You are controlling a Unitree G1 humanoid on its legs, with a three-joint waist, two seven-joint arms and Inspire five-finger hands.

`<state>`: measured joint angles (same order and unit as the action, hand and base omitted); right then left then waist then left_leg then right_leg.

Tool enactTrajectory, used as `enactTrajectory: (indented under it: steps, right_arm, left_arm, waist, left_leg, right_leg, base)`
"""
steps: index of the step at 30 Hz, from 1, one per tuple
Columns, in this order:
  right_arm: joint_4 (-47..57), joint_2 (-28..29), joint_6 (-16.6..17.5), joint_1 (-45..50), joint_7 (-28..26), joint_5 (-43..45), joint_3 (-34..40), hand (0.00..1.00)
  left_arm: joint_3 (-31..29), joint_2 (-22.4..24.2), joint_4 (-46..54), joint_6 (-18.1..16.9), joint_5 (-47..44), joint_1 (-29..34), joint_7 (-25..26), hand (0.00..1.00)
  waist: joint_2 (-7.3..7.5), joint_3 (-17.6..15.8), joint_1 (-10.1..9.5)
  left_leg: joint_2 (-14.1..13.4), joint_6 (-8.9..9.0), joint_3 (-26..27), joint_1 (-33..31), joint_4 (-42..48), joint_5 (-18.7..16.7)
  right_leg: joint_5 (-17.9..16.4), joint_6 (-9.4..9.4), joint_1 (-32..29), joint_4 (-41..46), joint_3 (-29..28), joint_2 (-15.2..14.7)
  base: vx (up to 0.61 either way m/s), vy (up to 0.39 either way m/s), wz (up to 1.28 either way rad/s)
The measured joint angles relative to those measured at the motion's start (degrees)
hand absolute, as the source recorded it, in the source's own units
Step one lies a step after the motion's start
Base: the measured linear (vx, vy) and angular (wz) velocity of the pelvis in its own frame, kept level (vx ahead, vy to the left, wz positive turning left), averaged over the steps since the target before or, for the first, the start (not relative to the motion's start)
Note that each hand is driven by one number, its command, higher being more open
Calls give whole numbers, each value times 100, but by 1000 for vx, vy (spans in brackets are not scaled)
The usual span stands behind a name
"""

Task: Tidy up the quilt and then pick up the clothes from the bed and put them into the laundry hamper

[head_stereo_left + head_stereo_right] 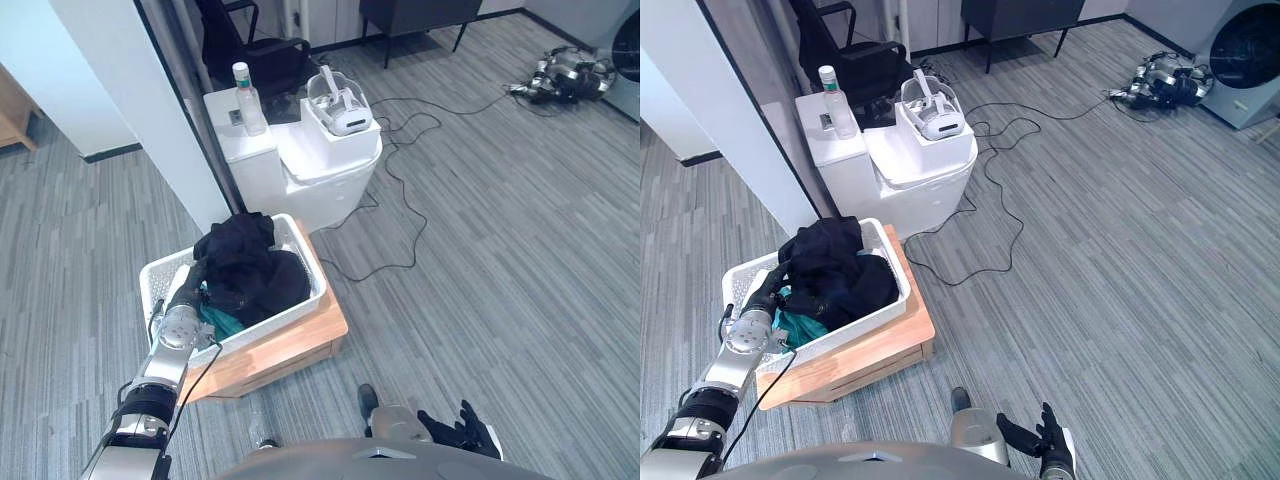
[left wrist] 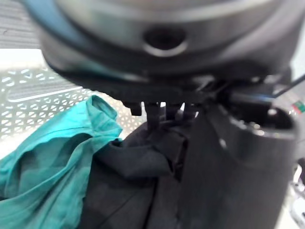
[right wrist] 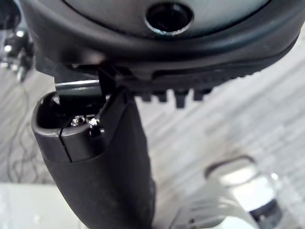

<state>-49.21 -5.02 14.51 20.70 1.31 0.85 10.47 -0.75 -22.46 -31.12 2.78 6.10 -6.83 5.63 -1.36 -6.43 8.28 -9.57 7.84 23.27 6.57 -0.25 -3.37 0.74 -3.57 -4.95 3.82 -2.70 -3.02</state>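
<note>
A white perforated laundry hamper [image 1: 317,272] stands on a low wooden platform [image 1: 300,345]. It holds a heap of black clothes [image 1: 250,265] over a teal cloth [image 1: 222,320]. My left hand [image 1: 188,290] reaches into the hamper's left side and rests against the black clothes [image 2: 128,186], with the teal cloth [image 2: 43,152] beside it. Its fingers are spread open. My right hand [image 1: 462,430] hangs low over the grey floor, far from the hamper, open and holding nothing.
Behind the hamper stands a white toilet [image 1: 300,170] carrying a clear bottle [image 1: 247,100] and a white headset [image 1: 338,105]. A black chair [image 1: 250,45] is further back. A black cable [image 1: 400,180] snakes over the floor. A white wall [image 1: 130,110] rises at the left.
</note>
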Motion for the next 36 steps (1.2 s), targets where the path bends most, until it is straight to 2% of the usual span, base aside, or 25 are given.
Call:
enactTrajectory:
  steps: [7,10,17,23,24,27,30,32,33,34,36]
  right_arm:
    - [-91,24,0,62,-14,-2,36,100]
    - [-274,20,-7,67,-12,3,60,100]
    - [-410,9,-36,71,40,9,-31,100]
    - [-454,-87,-86,59,81,80,-223,100]
    - [-455,-96,-162,53,72,167,-235,100]
    - [-456,-132,-286,15,17,223,-263,100]
    - [-490,-154,-303,-76,-173,218,-198,100]
    - [-502,-68,-275,-135,-296,211,-74,100]
    - [-506,50,-252,-142,-403,208,33,100]
    - [-508,148,-215,-149,-547,181,89,100]
    - [-508,293,-73,-207,-786,88,135,100]
  left_arm:
    - [-781,-312,995,-13,-669,267,113,100]
    - [-1159,-341,1386,-24,-1057,297,199,100]
    - [-1873,-359,2126,-78,-1348,310,479,100]
    - [-2500,-556,2533,-170,-2177,310,1468,100]
    - [-2665,-556,2443,-144,-2183,319,1703,100]
    - [-3022,-524,1985,76,-2499,612,1861,100]
    - [-3334,-10,623,158,-3087,1111,1506,100]
    - [-3408,543,-200,149,-3126,1472,1160,100]
    - [-3407,889,-678,150,-3024,1705,869,100]
    - [-3408,1223,-1110,141,-2862,1974,574,100]
    - [-3401,1665,-1679,88,-2382,2335,201,100]
  waist:
    - [-24,40,-95]
    - [-52,218,-251]
    - [-46,406,-373]
    - [12,561,-416]
    - [0,553,-435]
    - [22,581,-494]
    - [18,593,-535]
    - [111,591,-591]
    - [169,575,-671]
    - [311,600,-733]
    - [449,594,-883]
  left_leg:
    - [-1,-15,-242,67,-19,62]
    - [20,-23,-310,78,-104,118]
    - [50,-42,-443,92,-130,162]
    - [118,-68,-476,143,-311,265]
    - [124,-69,-475,186,-330,265]
    - [138,-75,-474,195,-386,271]
    - [168,-86,-502,206,-403,266]
    - [180,-92,-540,214,-402,256]
    - [181,-93,-579,212,-402,254]
    - [185,-95,-623,215,-402,251]
    - [191,-93,-632,308,-406,233]
  right_leg:
    - [-2,-3,240,-90,248,-39]
    - [-3,-4,262,-108,319,-69]
    - [17,-27,415,-203,470,-110]
    - [53,-73,463,-302,527,-169]
    - [52,-74,508,-316,532,-172]
    - [54,-79,516,-361,546,-174]
    - [53,-86,548,-391,578,-202]
    - [45,-95,583,-400,619,-221]
    - [32,-101,609,-401,666,-258]
    - [9,-107,643,-396,716,-272]
    - [-32,-114,744,-378,740,-283]
  base:
    - [-7,-3,17]
    - [-17,6,11]
    - [-22,2,13]
    - [-8,0,4]
    - [0,0,0]
    - [3,-1,1]
    - [29,8,5]
    - [38,8,11]
    - [48,17,21]
    - [40,16,21]
    - [20,18,10]
